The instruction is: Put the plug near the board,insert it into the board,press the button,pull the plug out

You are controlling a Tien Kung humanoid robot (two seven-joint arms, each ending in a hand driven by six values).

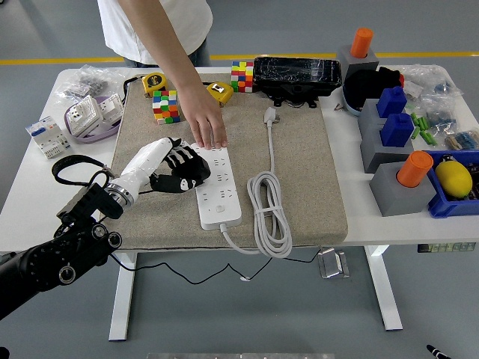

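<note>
Just right of the loosely curled left hand (pixel 179 170), which holds a black plug, lies the board (pixel 218 186).

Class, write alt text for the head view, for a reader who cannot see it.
A person's hand presses on the far end of a white power strip lying on a beige mat, while the left robot hand reaches in at the strip's left edge. The strip's own plug lies unplugged on the mat, its cable coiled beside the strip.

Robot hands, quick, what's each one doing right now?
Left robot hand: at the power strip's left edge, holding a black plug; loosely curled.
Right robot hand: not in view.
</note>
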